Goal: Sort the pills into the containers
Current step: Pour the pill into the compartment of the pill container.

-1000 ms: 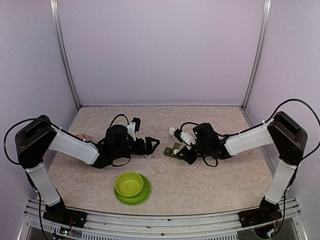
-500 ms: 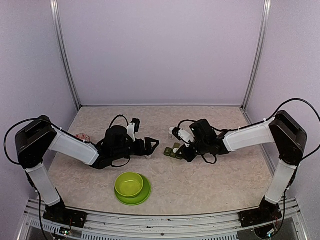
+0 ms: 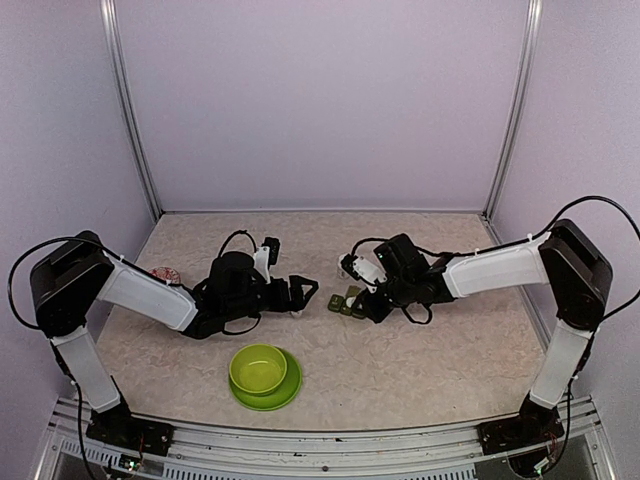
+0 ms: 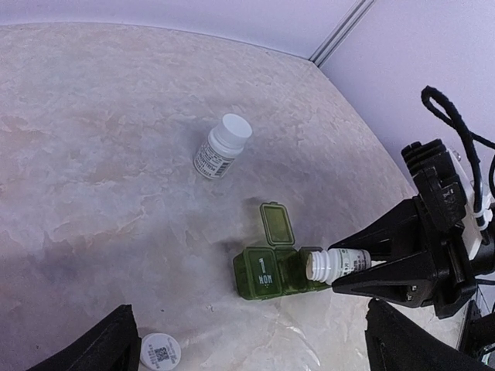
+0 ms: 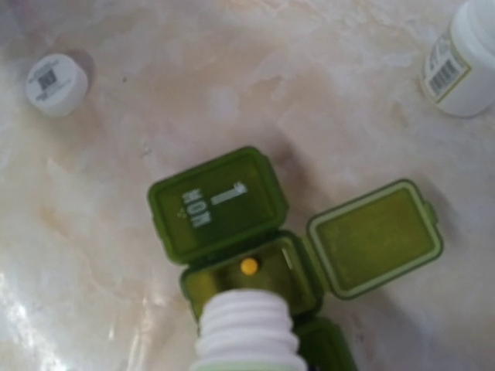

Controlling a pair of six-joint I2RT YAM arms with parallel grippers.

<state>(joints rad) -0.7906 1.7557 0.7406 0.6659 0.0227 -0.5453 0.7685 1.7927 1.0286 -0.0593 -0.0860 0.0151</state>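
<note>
Bottle [image 5: 246, 332] tipped mouth-first over pill box [image 5: 216, 205] mid-table, guessing so pills drop straight in | right gripper [image 3: 368, 299] pinching the bottle | middle lid [image 5: 375, 239] flipped back, one yellow pill [image 5: 249, 267] inside | left gripper [image 3: 303, 290] spread wide, just parked nearby

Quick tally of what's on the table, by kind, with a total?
Pill bottles: 2, the capped bottle and the open bottle in the right gripper
Loose cap: 1
Pill box: 1
Yellow pill: 1
Bowl: 1
Plate: 1
Reddish item, unclear: 1
Total: 8
</note>
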